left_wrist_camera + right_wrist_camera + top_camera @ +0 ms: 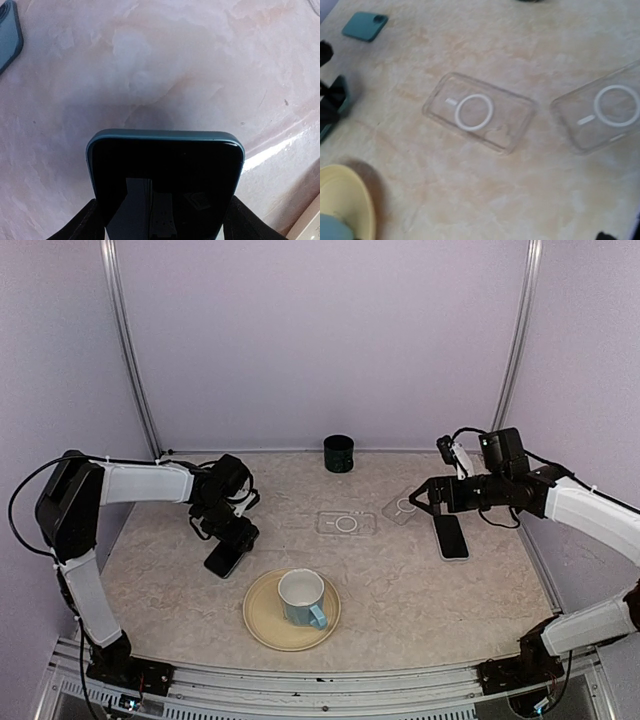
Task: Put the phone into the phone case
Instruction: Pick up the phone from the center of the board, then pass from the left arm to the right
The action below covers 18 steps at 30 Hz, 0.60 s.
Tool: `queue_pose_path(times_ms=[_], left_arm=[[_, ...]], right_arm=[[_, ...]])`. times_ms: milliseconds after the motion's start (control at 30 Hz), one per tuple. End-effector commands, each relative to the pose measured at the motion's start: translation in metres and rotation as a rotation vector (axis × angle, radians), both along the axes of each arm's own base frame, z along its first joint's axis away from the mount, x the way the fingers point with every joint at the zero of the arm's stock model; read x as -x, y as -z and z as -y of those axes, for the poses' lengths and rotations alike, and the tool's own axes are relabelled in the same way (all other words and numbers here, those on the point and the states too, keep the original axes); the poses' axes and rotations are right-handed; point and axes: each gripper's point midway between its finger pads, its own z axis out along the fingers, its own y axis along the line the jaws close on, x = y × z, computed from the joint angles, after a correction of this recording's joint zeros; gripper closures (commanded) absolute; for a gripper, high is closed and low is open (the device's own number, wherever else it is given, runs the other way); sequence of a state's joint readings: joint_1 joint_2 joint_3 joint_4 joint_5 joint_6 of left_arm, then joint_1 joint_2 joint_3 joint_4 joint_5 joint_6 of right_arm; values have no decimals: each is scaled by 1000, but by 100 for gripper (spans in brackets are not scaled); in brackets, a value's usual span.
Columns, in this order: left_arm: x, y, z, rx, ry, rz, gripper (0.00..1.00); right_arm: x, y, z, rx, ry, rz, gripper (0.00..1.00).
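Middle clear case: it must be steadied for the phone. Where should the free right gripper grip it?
Probably pinch the middle clear case across its short width, over the long edges, coming straight down with the right gripper; it lies flat, leaving no side access.

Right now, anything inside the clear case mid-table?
Nothing. The clear case lies empty; its white ring and the marbled table show through. Being see-through, it hides nothing beneath. The phone sits in the left gripper.
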State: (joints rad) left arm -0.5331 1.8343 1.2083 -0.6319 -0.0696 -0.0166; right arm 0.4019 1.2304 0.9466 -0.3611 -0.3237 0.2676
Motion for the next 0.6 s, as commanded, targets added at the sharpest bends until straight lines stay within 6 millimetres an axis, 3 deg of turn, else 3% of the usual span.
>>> queue_pose_path(times_ms=[0,267,567], left_arm=[[-22,-23,21,10,79,117,60],[-38,-48,59,30,177,197,61],[-38,-82,120,82,333,290,62]], right_arm=[[5,-6,-25,-49,-78,-21,0],[8,-9,-56,-87,-154,-44,0],[11,-9,-91,-109,-211,-67,0]])
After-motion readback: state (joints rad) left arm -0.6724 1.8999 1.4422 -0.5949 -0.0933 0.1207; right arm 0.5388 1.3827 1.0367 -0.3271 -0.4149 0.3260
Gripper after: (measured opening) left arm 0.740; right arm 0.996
